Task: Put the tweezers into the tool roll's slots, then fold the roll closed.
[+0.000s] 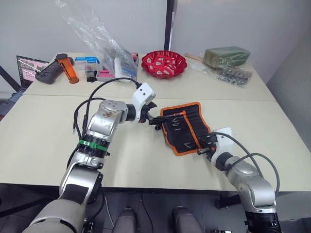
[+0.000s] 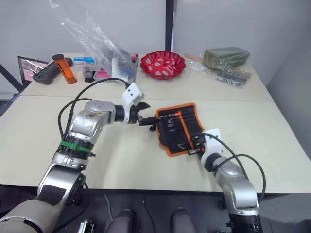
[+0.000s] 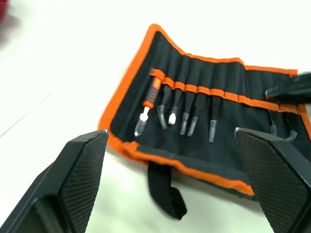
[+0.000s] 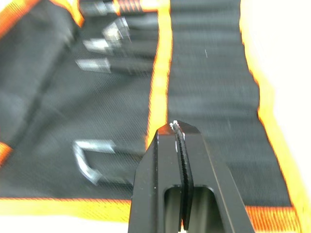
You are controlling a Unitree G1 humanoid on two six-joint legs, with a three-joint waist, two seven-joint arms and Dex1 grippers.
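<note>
The tool roll [image 1: 184, 127] lies unfolded on the table, black with orange binding. Several tweezers [image 3: 187, 124] sit in its slots [image 3: 204, 90] under an orange band, their capped tips poking out. My left gripper [image 1: 154, 120] is at the roll's left edge, its fingers [image 3: 73, 184] spread wide and open, with a black strap [image 3: 165, 191] between them. My right gripper [image 1: 204, 145] hovers over the roll's near right corner, shut with nothing visible between its fingers [image 4: 176, 145]. Beside it lies a bent tweezer tip [image 4: 90, 155].
Along the back of the table stand a red bowl [image 1: 164, 63], a clear plastic bag [image 1: 97, 34], an orange cylinder [image 1: 69, 70], a laptop [image 1: 29, 68] and a green pack [image 1: 226, 56]. The table's front edge [image 1: 160, 187] runs just below the roll.
</note>
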